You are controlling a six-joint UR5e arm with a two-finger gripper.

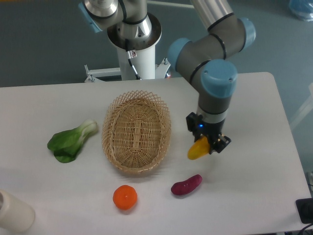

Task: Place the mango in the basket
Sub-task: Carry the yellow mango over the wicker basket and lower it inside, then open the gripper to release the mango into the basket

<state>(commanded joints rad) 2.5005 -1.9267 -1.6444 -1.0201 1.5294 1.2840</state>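
The yellow-orange mango (197,149) hangs above the table, right of the basket, with my gripper (207,141) shut around its middle; only its lower half shows below the fingers. The tan wicker basket (136,131) sits at the table's middle, with nothing inside it. A narrow gap separates the mango from the basket's right rim.
A purple sweet potato (186,184) lies just below the held mango. A round orange fruit (124,197) sits in front of the basket. A green bok choy (71,141) lies to the basket's left. A white cylinder (13,213) stands at the front left corner.
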